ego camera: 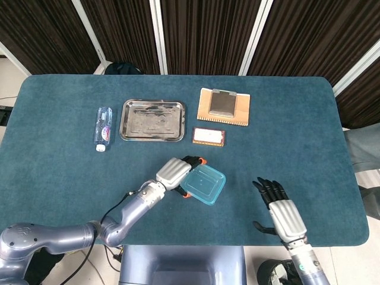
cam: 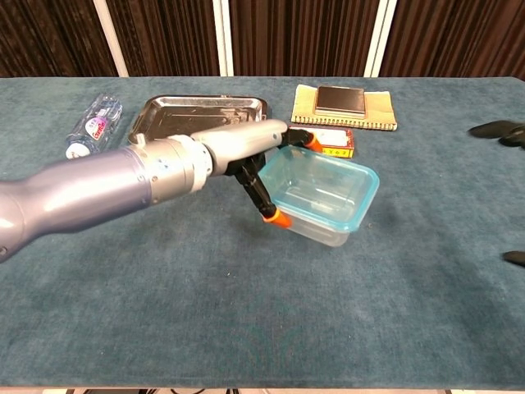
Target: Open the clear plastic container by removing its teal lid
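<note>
- Two hands work above the teal-covered counter (ego camera: 65, 178).
- Far left: a water bottle (ego camera: 103, 127) lies on its side; just right of it sits a metal tray (ego camera: 152, 120).
- Left hand (ego camera: 174, 172): its orange-tipped fingers (cam: 276, 217) grip the left edge of the clear plastic container (ego camera: 203, 184).
- The container is near the counter's middle, in front of the tray, tilted in the chest view with its teal lid (cam: 321, 185) on.
- Behind it: a small red-edged box (ego camera: 208, 136), then a notebook (ego camera: 224, 107) carrying a dark pad.
- Right hand (ego camera: 280, 210): over the front right of the counter, fingers spread wide, holding nothing, well apart from the container.
</note>
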Controlling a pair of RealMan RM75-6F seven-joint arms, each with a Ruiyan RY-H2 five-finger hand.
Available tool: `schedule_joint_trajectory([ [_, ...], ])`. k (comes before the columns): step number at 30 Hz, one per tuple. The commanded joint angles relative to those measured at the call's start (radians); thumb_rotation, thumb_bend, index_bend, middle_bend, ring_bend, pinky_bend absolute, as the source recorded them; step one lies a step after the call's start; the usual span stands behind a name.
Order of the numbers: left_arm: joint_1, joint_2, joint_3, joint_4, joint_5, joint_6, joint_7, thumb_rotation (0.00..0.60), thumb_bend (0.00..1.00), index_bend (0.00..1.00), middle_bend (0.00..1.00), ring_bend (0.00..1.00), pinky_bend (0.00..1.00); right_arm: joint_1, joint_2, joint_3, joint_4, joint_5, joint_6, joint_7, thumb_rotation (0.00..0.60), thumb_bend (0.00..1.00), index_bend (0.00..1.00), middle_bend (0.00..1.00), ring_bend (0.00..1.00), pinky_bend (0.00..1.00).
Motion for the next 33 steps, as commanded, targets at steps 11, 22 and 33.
schedule_joint_trajectory([
  [11, -0.02, -0.099, 0.017, 0.053, -0.07, -0.016, 0.049, 0.6, 0.16, 0.24, 0.42, 0.32, 0.46, 0.021, -0.141, 0.027, 0.022, 0.11, -0.009, -0.094, 0.6, 0.28, 0.0, 0.0, 0.0, 0.0],
  [22, -0.049, -0.131, 0.0, 0.059, -0.127, -0.036, 0.096, 0.6, 0.16, 0.25, 0.42, 0.32, 0.46, 0.028, -0.238, 0.018, 0.062, 0.153, -0.013, -0.132, 0.6, 0.28, 0.0, 0.0, 0.0, 0.0],
  [33, -0.068, -0.117, -0.003, 0.034, -0.179, -0.047, 0.145, 0.6, 0.16, 0.25, 0.42, 0.32, 0.46, 0.043, -0.332, 0.041, 0.085, 0.188, 0.002, -0.17, 0.6, 0.28, 0.0, 0.0, 0.0, 0.0],
])
